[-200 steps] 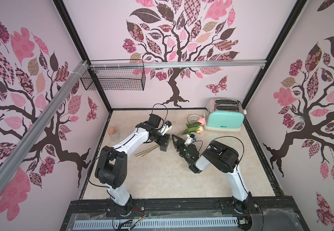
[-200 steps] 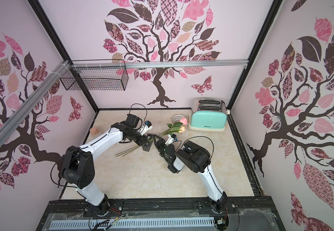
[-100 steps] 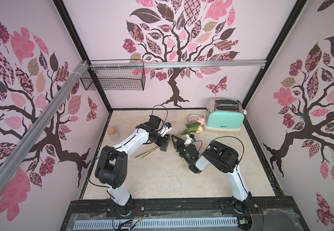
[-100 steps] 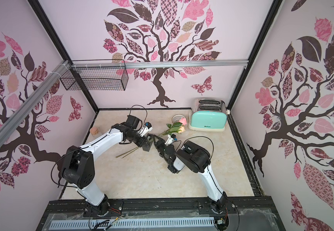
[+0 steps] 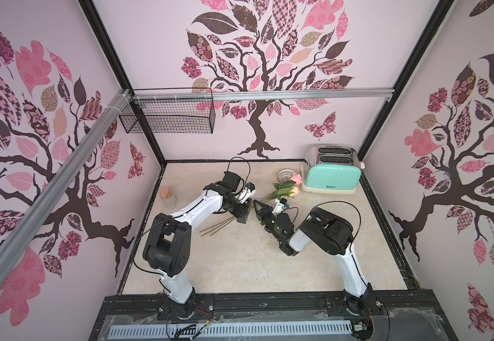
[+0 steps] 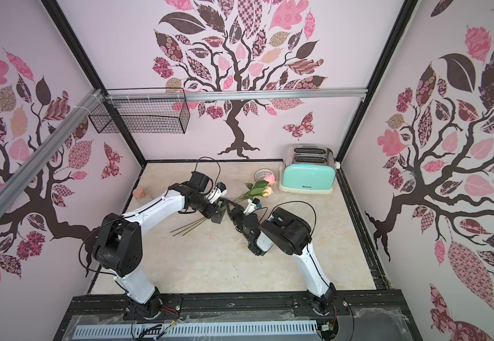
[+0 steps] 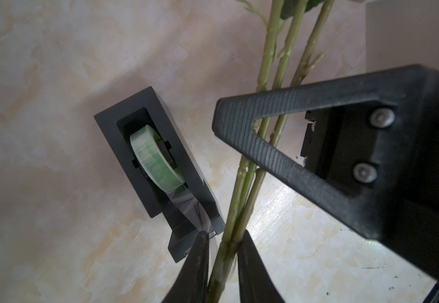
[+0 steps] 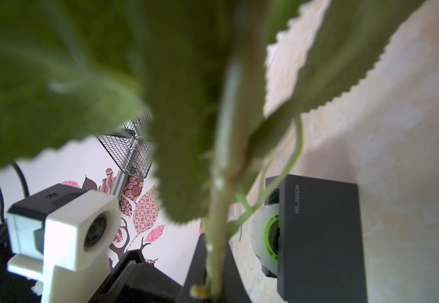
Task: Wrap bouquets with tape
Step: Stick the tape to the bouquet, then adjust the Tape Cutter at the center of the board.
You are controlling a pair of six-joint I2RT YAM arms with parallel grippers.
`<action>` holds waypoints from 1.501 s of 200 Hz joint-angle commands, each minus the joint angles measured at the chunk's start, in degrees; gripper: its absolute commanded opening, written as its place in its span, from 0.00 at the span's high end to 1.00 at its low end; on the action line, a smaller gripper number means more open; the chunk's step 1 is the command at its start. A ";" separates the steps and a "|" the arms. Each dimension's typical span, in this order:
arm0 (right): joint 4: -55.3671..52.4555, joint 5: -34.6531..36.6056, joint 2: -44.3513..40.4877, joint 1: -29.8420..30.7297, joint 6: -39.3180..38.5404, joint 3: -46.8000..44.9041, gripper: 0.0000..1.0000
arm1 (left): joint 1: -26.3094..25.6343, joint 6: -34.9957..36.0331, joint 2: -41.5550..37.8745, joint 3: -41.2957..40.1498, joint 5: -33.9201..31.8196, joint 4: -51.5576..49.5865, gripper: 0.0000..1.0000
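Three roses (image 5: 282, 191) stretch over the middle of the table (image 5: 239, 265), a bit to the far side. They are long and thin, and they slant from near left to far right. The pink and peach flowers point far right, at the green toaster (image 5: 331, 178) and the little white bowl (image 5: 285, 175). The bare stem ends point near left.

My right gripper (image 5: 256, 205) is closed tight on the stems, just under the leaves. My left gripper (image 7: 223, 236) is a bit farther down the stems. It has one finger on each side and is closed in on them.

The tape (image 7: 152, 157) sits in its black holder (image 7: 113, 123) just beside the stems, lying almost the same way as they do. A clear strip runs from the roll to the tip of one of my left fingers (image 7: 200, 262).
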 commanded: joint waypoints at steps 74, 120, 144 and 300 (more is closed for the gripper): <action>2.14 -0.94 -0.51 -0.16 0.35 1.47 1.00 | -0.62 0.88 1.99 1.83 -2.06 -0.43 0.78; 2.86 -0.75 -0.72 -0.21 0.15 0.93 1.00 | -0.80 0.73 2.10 2.69 -2.40 -0.73 0.99; 3.12 -0.83 -1.27 -0.21 -0.54 0.11 0.96 | -0.80 0.54 1.34 2.55 -3.31 -0.67 1.00; 8.95 -3.72 -14.84 -4.47 -9.12 -26.52 0.56 | -7.84 -5.82 2.96 12.85 -2.16 -1.64 1.00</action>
